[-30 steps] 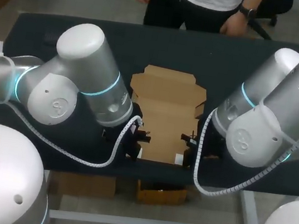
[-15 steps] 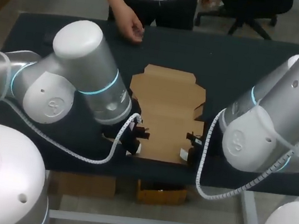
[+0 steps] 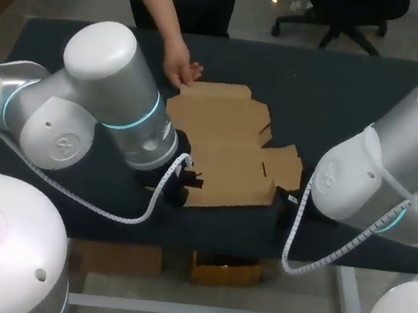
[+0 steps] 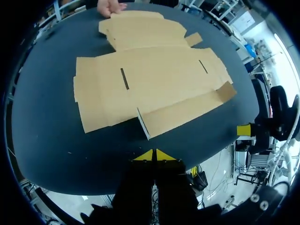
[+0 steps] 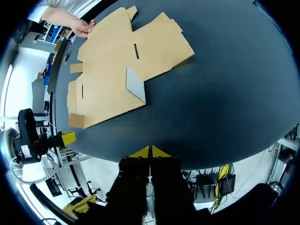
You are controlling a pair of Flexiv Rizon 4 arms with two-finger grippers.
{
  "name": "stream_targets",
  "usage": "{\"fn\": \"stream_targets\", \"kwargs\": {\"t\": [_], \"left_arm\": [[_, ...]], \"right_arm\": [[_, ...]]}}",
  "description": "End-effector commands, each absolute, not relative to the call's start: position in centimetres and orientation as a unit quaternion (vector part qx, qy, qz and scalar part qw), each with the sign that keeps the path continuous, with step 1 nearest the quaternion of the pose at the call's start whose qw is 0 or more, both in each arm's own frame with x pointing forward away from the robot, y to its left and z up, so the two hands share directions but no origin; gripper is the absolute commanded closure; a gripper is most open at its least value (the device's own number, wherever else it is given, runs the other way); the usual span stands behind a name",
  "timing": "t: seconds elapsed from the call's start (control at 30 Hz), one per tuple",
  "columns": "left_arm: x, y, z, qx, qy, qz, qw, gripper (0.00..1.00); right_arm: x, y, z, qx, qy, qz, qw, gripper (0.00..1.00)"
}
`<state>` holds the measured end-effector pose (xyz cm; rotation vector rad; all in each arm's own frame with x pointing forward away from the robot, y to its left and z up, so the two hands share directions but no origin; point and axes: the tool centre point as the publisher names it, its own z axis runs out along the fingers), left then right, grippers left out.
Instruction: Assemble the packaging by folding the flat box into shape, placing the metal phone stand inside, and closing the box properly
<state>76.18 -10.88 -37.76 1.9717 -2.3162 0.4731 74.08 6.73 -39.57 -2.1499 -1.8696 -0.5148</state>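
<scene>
Cardboard flat box (image 3: 227, 143) lies unfolded and skewed on the dark bench (image 3: 345, 90). A person's hand (image 3: 181, 67) touches its far corner. Left tool (image 4: 153, 155) and right tool (image 5: 150, 151) are both pressed together and empty, each just off the box's near edge.

Left gripper (image 4: 153, 155) and right gripper (image 5: 150, 151), each empty, yellow tips together.
</scene>
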Motion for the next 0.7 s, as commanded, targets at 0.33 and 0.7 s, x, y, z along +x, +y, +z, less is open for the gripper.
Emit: {"fn": "stream_targets", "kwargs": {"t": [0.33,0.7], "left_arm": [[76.1,-8.8,-35.4,0.657,-0.736,0.163,0.004,1.0],[75.8,-7.0,-33.8,0.671,-0.722,0.17,-0.02,1.0]], "right_arm": [[73.8,2.9,-38.3,-0.733,-0.627,-0.212,0.156,1.0],[74.4,1.0,-37.3,-0.718,-0.636,-0.23,0.167,1.0]]}}
